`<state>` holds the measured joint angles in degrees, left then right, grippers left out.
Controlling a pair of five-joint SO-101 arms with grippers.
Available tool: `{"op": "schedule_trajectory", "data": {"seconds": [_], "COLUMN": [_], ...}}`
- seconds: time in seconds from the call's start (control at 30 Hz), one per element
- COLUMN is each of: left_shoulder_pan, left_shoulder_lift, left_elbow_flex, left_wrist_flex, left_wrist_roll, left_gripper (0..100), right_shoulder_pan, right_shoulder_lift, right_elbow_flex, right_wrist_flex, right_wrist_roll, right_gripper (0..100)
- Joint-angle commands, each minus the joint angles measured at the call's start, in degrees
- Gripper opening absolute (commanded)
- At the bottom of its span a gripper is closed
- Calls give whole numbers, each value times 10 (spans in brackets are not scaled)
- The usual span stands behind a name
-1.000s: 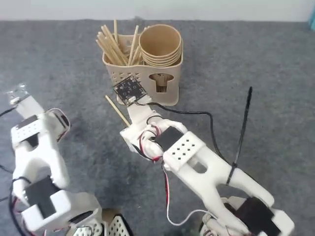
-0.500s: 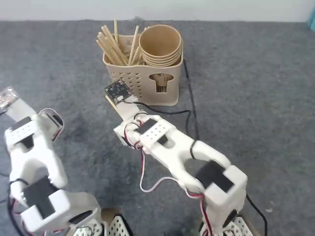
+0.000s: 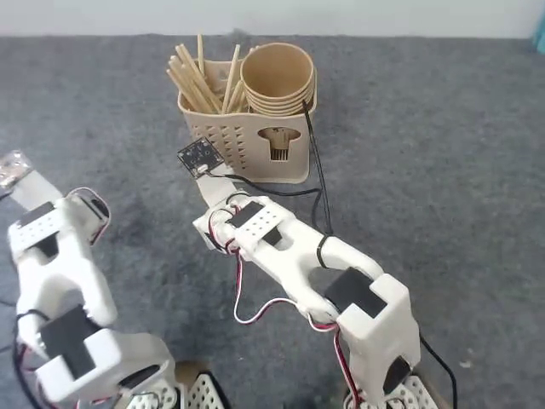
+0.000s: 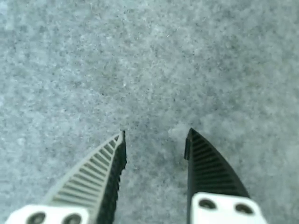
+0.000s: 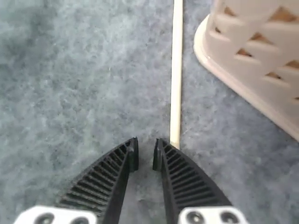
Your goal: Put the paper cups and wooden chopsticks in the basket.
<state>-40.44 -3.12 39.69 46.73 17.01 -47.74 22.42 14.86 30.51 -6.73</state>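
Upper centre of the high view: the basket (image 3: 247,145), with paper cups (image 3: 277,72) stacked in its frame-right compartment and a bundle of chopsticks (image 3: 200,77) standing in the frame-left one. Down low over the grey carpet (image 5: 70,70), the right gripper (image 5: 145,147) has its fingers nearly together, with a narrow gap and nothing between them; one loose chopstick (image 5: 176,70) lies flat just beside one fingertip, running alongside the basket's foot. At lower left, the left gripper (image 4: 155,140) is half open over bare carpet, holding nothing.

Grey carpet (image 3: 443,128) runs up to a pale wall (image 3: 255,15).
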Motion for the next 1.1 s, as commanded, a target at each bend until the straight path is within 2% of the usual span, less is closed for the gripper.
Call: {"op": "schedule_trajectory", "data": {"seconds": [0.0,0.1,0.23,0.4,0.73,0.9,1.0,1.07], "left_shoulder_pan": [1,1,8,11,12,12,12,12], "left_shoulder_lift": [-4,-4,-4,-6,-6,-6,-6,-6], "left_elbow_flex": [-20,-20,-14,-12,-12,-12,-12,-12], "left_wrist_flex": [-15,-15,-16,-16,-16,-16,-16,-16], "left_wrist_roll": [6,6,5,4,4,4,4,4], "left_gripper": [196,196,196,196,196,196,196,196], "right_shoulder_pan": [-13,-33,0,21,22,22,19,18], "right_shoulder_lift": [-94,-155,-174,-140,-2,2,1,0], "right_elbow_flex": [-20,-18,-18,-6,-5,-19,-27,-37], "right_wrist_flex": [87,154,158,107,-34,-8,17,43], "right_wrist_roll": [11,11,12,72,105,102,101,101], "right_gripper": [76,76,78,76,76,68,1,16]}}
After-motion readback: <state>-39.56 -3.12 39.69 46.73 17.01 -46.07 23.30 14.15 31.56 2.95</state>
